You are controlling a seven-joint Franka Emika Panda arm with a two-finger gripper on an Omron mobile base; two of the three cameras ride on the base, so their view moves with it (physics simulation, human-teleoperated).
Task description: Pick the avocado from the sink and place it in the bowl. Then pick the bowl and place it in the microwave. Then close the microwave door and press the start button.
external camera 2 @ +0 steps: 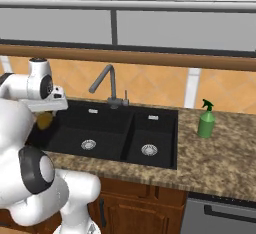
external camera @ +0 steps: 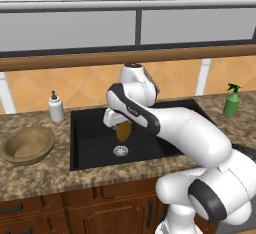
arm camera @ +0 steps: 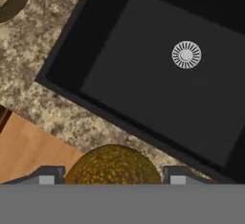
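Fingers (arm camera: 50, 174) grip the small brownish-olive avocado (external camera: 123, 131), lifted above the black rectangular sink (external camera: 90, 148). Left of the sink, the wide tan wooden bowl (external camera: 27, 145) waits empty on the speckled desk (external camera: 45, 178); bowl filling and microwave steps remain.

Even, bright, soft light covers this rendered kitchen, with no visible lamp and no glare. The black rectangular double-basin sink (external camera: 95, 138) stays very dark, its walls barely shaded apart. The speckled brown granite counter (external camera 2: 220, 158) beside the sink carries almost no cast shadows. Edges look slightly soft and pixelated, without lens bending. Above the sink, the small brownish-olive egg-shaped avocado (arm camera: 113, 164) looks coarse and blurry up close.
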